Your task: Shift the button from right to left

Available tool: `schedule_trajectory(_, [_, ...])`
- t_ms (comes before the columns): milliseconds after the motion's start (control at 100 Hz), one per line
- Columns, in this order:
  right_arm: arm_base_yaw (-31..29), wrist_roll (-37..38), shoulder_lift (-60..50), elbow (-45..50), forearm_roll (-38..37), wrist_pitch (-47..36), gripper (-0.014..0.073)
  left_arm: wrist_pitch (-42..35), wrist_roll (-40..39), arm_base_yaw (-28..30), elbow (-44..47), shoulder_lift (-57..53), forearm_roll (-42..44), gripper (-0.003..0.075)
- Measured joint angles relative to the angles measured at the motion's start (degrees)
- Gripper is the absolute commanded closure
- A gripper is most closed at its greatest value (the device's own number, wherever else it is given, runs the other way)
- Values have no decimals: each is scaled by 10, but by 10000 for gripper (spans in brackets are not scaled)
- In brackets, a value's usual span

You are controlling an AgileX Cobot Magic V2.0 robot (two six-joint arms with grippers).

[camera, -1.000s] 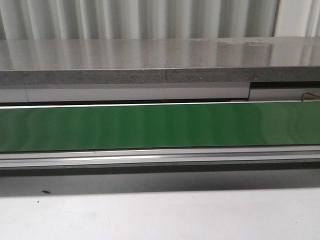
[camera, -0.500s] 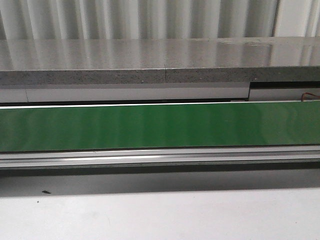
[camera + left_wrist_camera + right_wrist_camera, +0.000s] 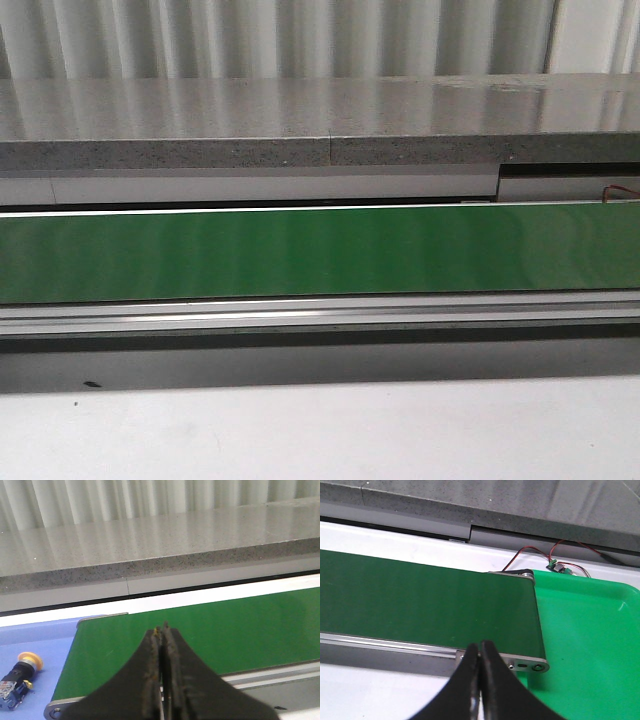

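Observation:
The button [image 3: 19,678], with its orange-yellow cap, black collar and blue base, lies on its side on a blue tray [image 3: 47,647] at the left end of the green conveyor belt [image 3: 210,630]. It shows only in the left wrist view. My left gripper [image 3: 162,628] is shut and empty, over the belt's near edge, to the right of the button. My right gripper [image 3: 480,645] is shut and empty, above the belt's near rail by its right end. The front view shows the belt [image 3: 320,252] with no gripper and no button.
A green tray [image 3: 590,640] lies past the belt's right end, with red and black wires [image 3: 540,555] behind it. A grey stone ledge [image 3: 320,130] runs behind the belt. A white table surface [image 3: 320,430] lies in front of the rail.

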Motion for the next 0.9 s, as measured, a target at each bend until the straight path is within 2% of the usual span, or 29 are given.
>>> schedule_trajectory(730, [0,0,0,0,0,0,660,0,0,0,0,0,0,741])
schedule_trajectory(900, [0,0,-3,7,-33,-14,660,0,0,0,0,0,0,741])
